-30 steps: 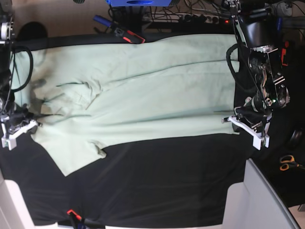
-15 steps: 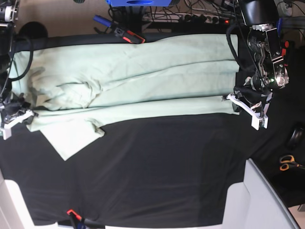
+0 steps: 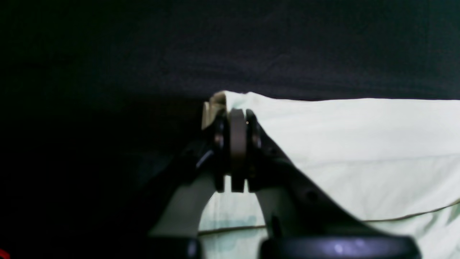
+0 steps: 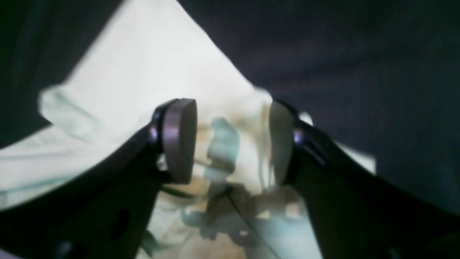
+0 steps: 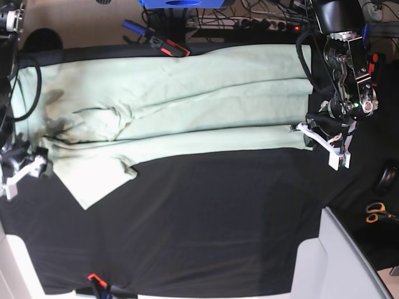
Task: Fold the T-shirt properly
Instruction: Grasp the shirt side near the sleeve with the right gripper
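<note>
The pale mint-green T-shirt lies lengthwise across the far half of the black-covered table, its near edge folded over and one sleeve sticking out at the left. At the right end my left gripper is shut on the shirt's corner; the left wrist view shows its pads pressed together on the cloth edge. At the left end my right gripper stands open. In the right wrist view its gripper hangs just above blurred shirt cloth, holding nothing.
Orange-handled scissors lie off the table at the right. A red-and-black tool and cables sit along the far edge. A white board leans at the near right corner. A red clamp grips the near edge.
The shirt's near edge was carried toward the far side, making the shirt narrower. My right gripper then opened, let go of the cloth and drew back a little. My left gripper keeps its hold.
</note>
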`<state>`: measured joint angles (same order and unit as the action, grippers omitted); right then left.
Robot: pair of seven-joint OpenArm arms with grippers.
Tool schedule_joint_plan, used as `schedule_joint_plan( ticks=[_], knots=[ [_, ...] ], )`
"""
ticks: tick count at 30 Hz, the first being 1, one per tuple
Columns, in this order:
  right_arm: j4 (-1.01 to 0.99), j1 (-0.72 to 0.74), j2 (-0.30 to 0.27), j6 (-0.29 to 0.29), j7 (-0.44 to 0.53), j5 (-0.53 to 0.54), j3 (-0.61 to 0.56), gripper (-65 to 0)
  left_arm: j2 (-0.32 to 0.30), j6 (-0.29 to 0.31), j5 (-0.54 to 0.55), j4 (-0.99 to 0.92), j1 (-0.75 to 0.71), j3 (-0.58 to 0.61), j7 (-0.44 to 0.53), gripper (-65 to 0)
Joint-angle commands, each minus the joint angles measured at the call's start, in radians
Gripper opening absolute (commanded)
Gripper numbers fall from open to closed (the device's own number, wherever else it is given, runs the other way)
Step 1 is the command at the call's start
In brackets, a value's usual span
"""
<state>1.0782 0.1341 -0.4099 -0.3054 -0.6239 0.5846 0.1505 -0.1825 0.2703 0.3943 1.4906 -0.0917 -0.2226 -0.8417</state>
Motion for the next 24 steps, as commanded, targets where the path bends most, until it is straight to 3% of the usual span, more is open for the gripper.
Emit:
schedule_joint_plan(
  ticks=[1, 5, 12, 18, 24],
  knots=[
    [0.017, 0.051, -0.022, -0.005, 0.023, 0.010, -0.002, -31.5, -0.010, 0.002, 0.005, 0.021, 0.010, -0.005, 0.017, -65.0],
    [-0.149, 0.220, -0.020, -0.007, 0.040, -0.078, -0.078, -26.1, -0.007, 0.002, 0.005, 0.018, 0.011, -0.005, 0.017, -65.0],
    [-0.633, 0.500, 0.061, -0.013, 0.296, -0.326, -0.349, -19.3, -0.002, -0.001, 0.005, 0.017, 0.014, -0.005, 0.017, -65.0],
    [-0.906, 0.589, 0.108, -0.013, 0.480, -0.371, -0.404, -16.1, -0.002, -0.001, 0.007, 0.018, 0.011, -0.005, 0.017, -65.0],
    [-0.949, 0.563, 0.113, -0.013, 0.510, -0.371, -0.406, -15.7, -0.002, -0.001, 0.009, 0.018, 0.010, -0.005, 0.017, -65.0]
  ],
)
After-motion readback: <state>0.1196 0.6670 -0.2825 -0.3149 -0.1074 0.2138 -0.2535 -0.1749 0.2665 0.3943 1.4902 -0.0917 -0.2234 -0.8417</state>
